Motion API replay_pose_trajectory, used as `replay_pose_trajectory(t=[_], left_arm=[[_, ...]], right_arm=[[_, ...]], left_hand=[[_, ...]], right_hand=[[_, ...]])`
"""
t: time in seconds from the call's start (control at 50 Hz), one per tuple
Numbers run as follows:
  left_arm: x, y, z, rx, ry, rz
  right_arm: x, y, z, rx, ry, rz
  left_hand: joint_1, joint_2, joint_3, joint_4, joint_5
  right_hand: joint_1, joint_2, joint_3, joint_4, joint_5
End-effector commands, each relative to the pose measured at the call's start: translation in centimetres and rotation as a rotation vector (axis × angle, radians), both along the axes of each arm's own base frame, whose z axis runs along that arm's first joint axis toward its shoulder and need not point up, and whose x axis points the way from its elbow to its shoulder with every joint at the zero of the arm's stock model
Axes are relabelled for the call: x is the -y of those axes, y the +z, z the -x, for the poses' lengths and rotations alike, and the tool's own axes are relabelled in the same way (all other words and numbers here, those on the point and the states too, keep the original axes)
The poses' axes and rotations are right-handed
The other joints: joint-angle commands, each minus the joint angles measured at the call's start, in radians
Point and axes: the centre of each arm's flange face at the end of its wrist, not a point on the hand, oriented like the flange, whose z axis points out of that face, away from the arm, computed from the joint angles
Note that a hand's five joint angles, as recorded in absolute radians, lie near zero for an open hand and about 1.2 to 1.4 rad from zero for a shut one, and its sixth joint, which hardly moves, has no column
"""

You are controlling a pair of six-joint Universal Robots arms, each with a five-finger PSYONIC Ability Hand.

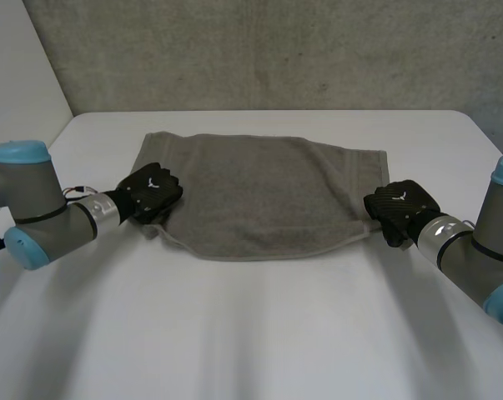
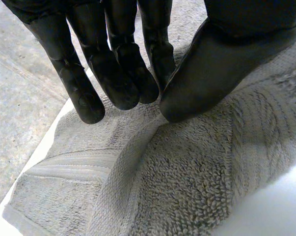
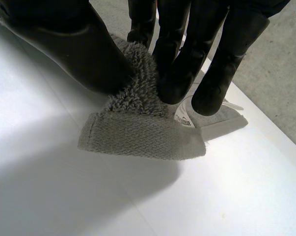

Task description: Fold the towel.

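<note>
White table, grey towel, unreadable white label

So the towel lies spread out across the middle of the counter, a bit toward the back, and the wall stands right behind the counter. The left robot hand sits on the towel's near left corner with a ridge of cloth caught between thumb and fingers. The right robot hand is over at the near right corner, pinching it, with the towel's tag just by its fingertips. The arms come in from either side.
</note>
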Motion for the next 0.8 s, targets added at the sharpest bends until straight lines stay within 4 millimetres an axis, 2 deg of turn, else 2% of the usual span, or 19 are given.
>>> replay_pose_trajectory(t=[0.02,0.04,0.1,0.14,0.16,0.2,0.22,0.26,0.28,0.32,0.36,0.5,0.52,0.54,0.56,0.58,0.6,0.62,0.8], left_arm=[[0.1,2.2,-1.6,0.069,0.023,0.051],[0.2,3.1,-2.1,0.068,0.043,0.055],[0.1,3.8,-2.6,0.067,0.056,0.057],[-0.1,4.8,-3.9,0.066,0.089,0.055],[-0.1,4.8,-3.9,0.066,0.089,0.055],[-0.3,4.9,-6.1,0.068,0.14,0.027],[-0.3,4.9,-6.1,0.068,0.141,0.027],[-0.9,4.6,-8.0,0.067,0.186,-0.019],[-0.9,4.6,-8.0,0.067,0.186,-0.019],[-2.0,3.9,-9.5,0.063,0.218,-0.075],[-2.5,3.6,-10.1,0.058,0.229,-0.103],[-4.7,3.0,-10.4,0.024,0.21,-0.175],[-5.1,2.8,-10.3,0.018,0.204,-0.189],[-5.5,2.6,-10.3,0.013,0.202,-0.203],[-5.5,2.6,-10.3,0.013,0.202,-0.203],[-5.9,2.5,-10.2,0.009,0.197,-0.213],[-5.9,2.5,-10.2,0.009,0.197,-0.213],[-6.3,2.4,-10.1,0.006,0.193,-0.225],[-8.8,3.5,-7.8,-0.037,0.119,-0.248]], right_arm=[[0.0,0.4,0.0,0.003,0.0,0.009],[0.0,0.4,0.0,0.003,0.0,0.009],[-0.1,0.6,-0.2,0.005,0.005,0.014],[-0.2,0.7,-0.2,0.005,0.005,0.017],[-0.2,0.8,-0.2,0.005,0.005,0.02],[-0.3,0.9,-0.2,0.006,0.008,0.02],[-0.3,1.0,-0.3,0.006,0.008,0.023],[-0.3,1.0,-0.3,0.006,0.008,0.023],[-0.3,1.0,-0.3,0.006,0.008,0.023],[-0.4,1.0,-0.3,0.006,0.009,0.021],[-0.4,1.0,-0.3,0.006,0.009,0.023],[-0.4,1.0,-0.3,0.005,0.006,0.023],[-0.4,1.0,-0.3,0.005,0.006,0.023],[-0.4,1.0,-0.3,0.005,0.006,0.023],[-0.4,1.0,-0.3,0.005,0.006,0.023],[-0.4,1.0,-0.3,0.005,0.006,0.023],[-0.4,1.0,-0.3,0.004,0.006,0.02],[-0.4,1.0,-0.3,0.004,0.006,0.02],[-0.4,0.9,-0.3,0.004,0.006,0.017]], left_hand=[[0.123,0.05,0.051,0.04,0.115],[0.123,0.05,0.051,0.04,0.115],[0.123,0.05,0.051,0.04,0.115],[0.123,0.05,0.051,0.04,0.115],[0.123,0.05,0.051,0.04,0.115],[0.123,0.05,0.051,0.04,0.115],[0.123,0.05,0.051,0.04,0.115],[0.123,0.05,0.051,0.04,0.115],[0.123,0.05,0.051,0.04,0.115],[0.123,0.05,0.051,0.04,0.115],[0.123,0.05,0.051,0.04,0.115],[0.123,0.05,0.051,0.04,0.115],[0.059,-0.014,-0.012,-0.023,0.052],[-0.209,-0.282,-0.28,-0.291,-0.216],[-0.211,-0.285,-0.283,-0.294,-0.219],[-0.397,-0.471,-0.469,-0.48,-0.405],[-0.399,-0.472,-0.471,-0.482,-0.407],[-0.498,-0.571,-0.57,-0.581,-0.506],[-0.499,-0.572,-0.571,-0.582,-0.507]], right_hand=[[0.064,0.079,0.072,0.059,0.058],[0.064,0.079,0.072,0.059,0.058],[0.064,0.079,0.072,0.059,0.058],[0.064,0.079,0.072,0.059,0.058],[0.064,0.079,0.072,0.059,0.058],[0.064,0.079,0.072,0.059,0.058],[0.064,0.079,0.072,0.059,0.058],[0.064,0.079,0.072,0.059,0.058],[0.064,0.079,0.072,0.059,0.058],[0.064,0.079,0.072,0.059,0.058],[0.064,0.079,0.072,0.059,0.058],[0.064,0.079,0.072,0.059,0.058],[0.064,0.079,0.072,0.059,0.058],[0.064,0.079,0.072,0.059,0.058],[0.064,0.079,0.072,0.059,0.058],[0.064,0.079,0.072,0.059,0.058],[0.064,0.079,0.072,0.059,0.058],[0.064,0.079,0.072,0.059,0.058],[0.064,0.079,0.072,0.059,0.058]])
